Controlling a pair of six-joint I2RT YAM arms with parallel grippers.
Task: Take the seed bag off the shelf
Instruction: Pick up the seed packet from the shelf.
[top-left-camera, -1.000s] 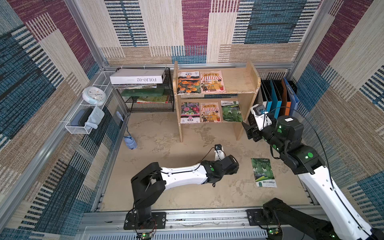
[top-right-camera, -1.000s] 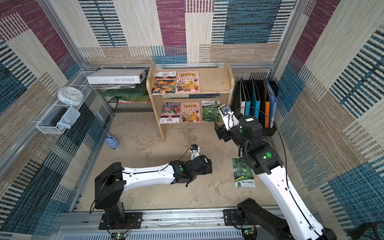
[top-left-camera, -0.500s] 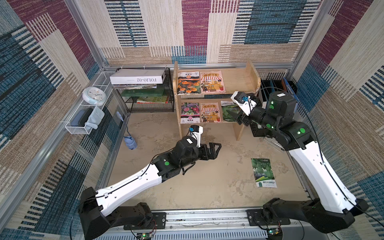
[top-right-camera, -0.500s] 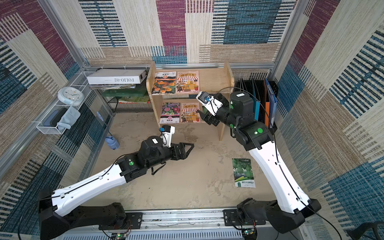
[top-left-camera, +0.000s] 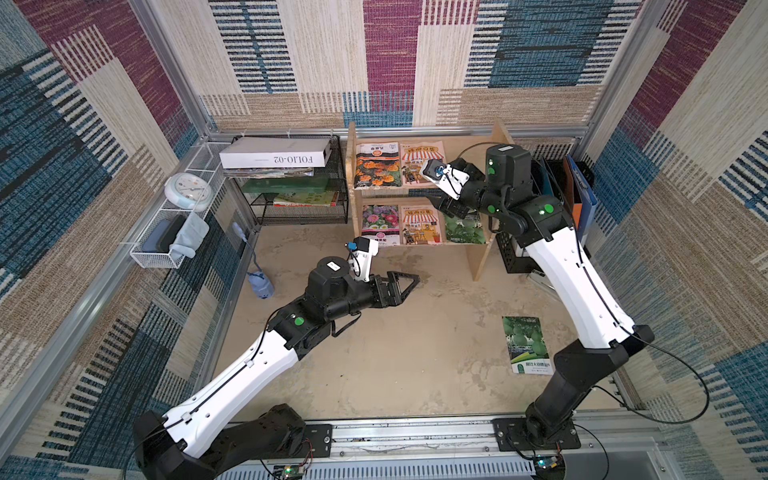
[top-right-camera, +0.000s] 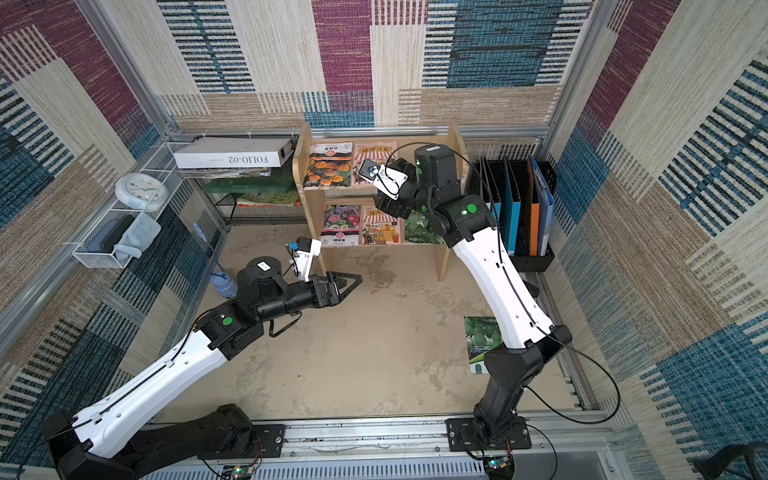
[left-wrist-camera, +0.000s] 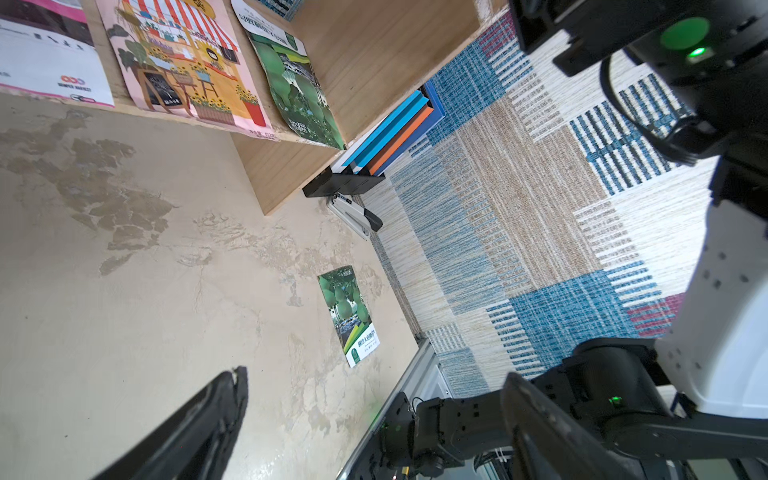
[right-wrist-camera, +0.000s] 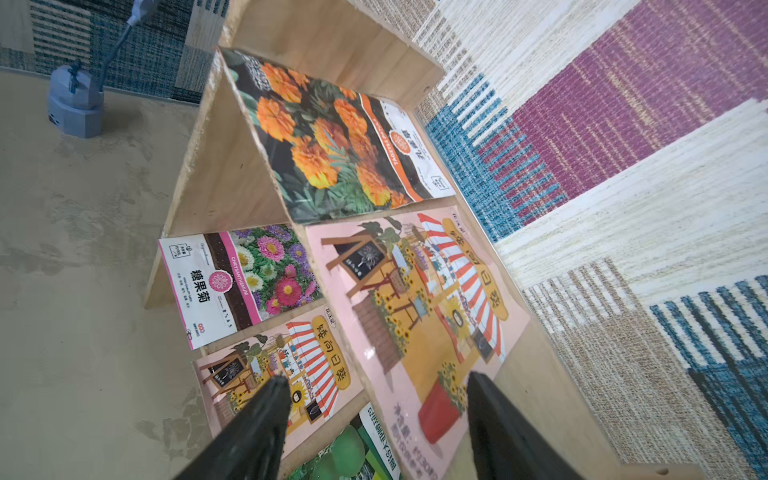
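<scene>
My left arm (top-left-camera: 249, 374) and right arm (top-left-camera: 573, 282) are white with black joints. The shelf (top-left-camera: 480, 262) is pale bare wood. The marigold bag (top-left-camera: 377, 165) is black and orange, the upper awning bag (top-left-camera: 415, 156) and lower awning bag (top-left-camera: 419, 224) pink with red-and-white stripes, the shelved fruit bag (top-left-camera: 463, 230) green.

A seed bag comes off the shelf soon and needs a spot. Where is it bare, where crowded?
Bare: the sandy floor between the left tool, the legs of the shelf and the green bag lying by the right arm. Crowded: the lower tier, filled by three bags, and the upper tier's front, under the right tool.
</scene>
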